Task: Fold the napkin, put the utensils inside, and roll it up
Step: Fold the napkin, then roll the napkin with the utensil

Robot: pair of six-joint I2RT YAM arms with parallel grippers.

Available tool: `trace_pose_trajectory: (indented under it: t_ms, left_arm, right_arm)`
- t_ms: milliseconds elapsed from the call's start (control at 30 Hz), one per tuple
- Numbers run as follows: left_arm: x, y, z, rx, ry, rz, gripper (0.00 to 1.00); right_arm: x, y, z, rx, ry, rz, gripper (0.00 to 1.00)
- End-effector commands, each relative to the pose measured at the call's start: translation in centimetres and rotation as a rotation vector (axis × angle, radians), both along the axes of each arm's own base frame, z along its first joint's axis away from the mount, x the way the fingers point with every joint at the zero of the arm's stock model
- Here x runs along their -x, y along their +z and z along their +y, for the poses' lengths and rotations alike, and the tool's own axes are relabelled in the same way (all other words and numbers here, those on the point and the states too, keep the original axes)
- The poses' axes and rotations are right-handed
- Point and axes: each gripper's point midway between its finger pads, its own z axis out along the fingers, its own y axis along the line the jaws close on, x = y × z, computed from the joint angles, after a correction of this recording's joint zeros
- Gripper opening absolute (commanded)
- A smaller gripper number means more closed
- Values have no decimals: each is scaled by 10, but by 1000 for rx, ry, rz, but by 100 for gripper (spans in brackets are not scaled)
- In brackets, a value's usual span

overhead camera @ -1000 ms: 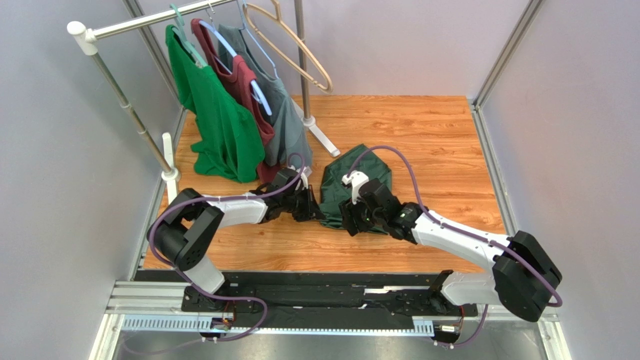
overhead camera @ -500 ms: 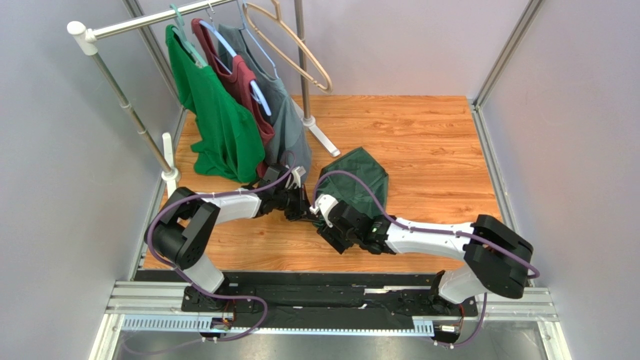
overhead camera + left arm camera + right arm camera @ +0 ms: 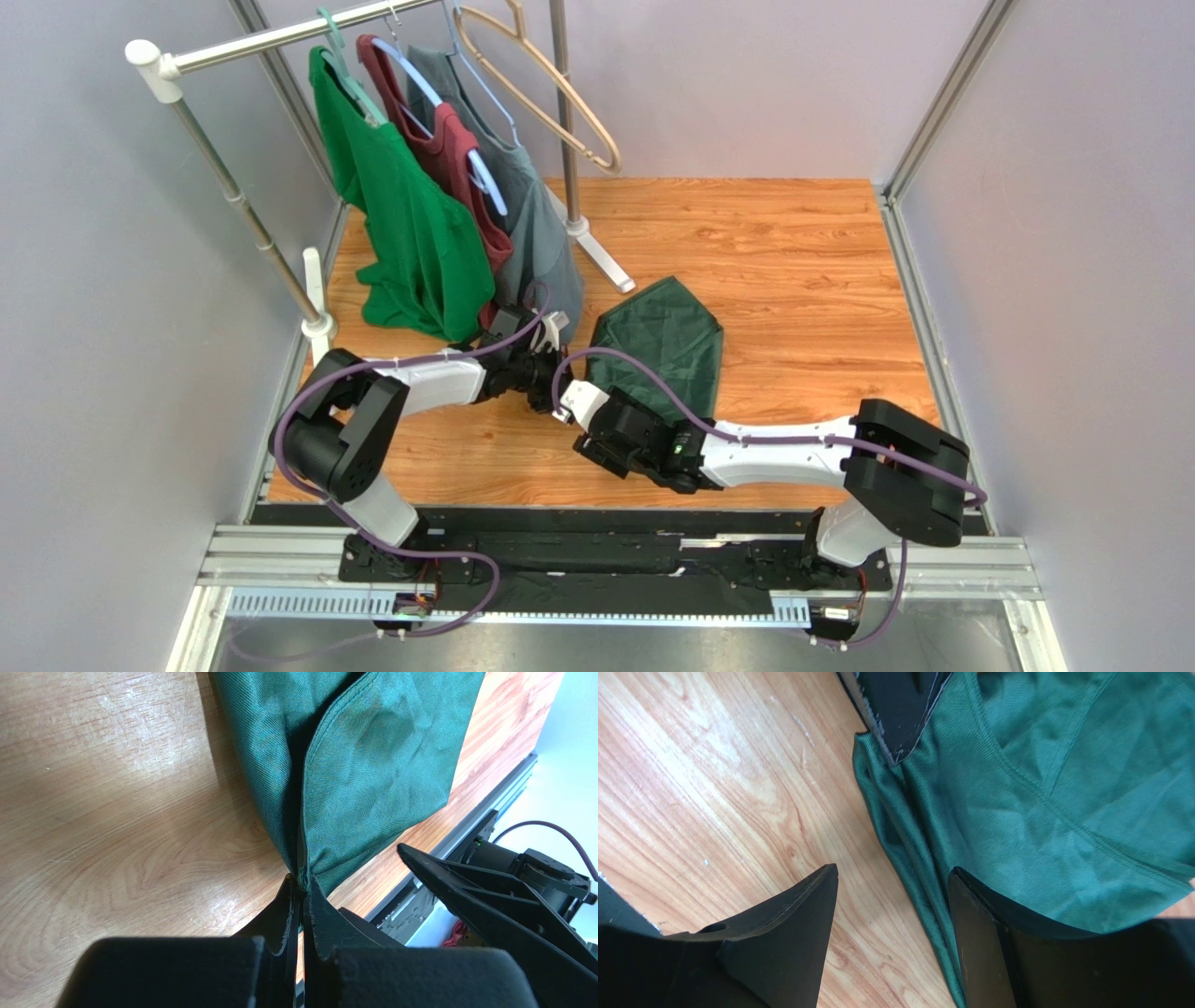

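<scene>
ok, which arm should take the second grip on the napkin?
Right, probably. The right gripper is open, with the edge of the napkin between its fingers. The left gripper is shut on the cloth's end.

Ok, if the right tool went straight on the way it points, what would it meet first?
Most likely the napkin: its bunched edge lies just ahead of the open right tool, near where the left tool pinches it. Depth is unclear.

Left gripper [image 3: 302,882] pinched tight; right gripper [image 3: 894,875] wide apart.
</scene>
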Motion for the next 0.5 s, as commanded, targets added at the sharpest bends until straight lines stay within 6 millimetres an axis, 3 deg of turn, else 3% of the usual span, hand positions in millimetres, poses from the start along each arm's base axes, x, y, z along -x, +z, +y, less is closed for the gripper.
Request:
trace_pose_trajectory:
  t_ms: [0,467]
  left_arm:
    - [-9,14,-4,22,-20,-43,0]
    - [-8,17,-5,35,-27,-32,0]
  right_arm:
    - [-19,21,16,-44,-17,-107,64]
    - [-28,-10,19,6,-48,-118,63]
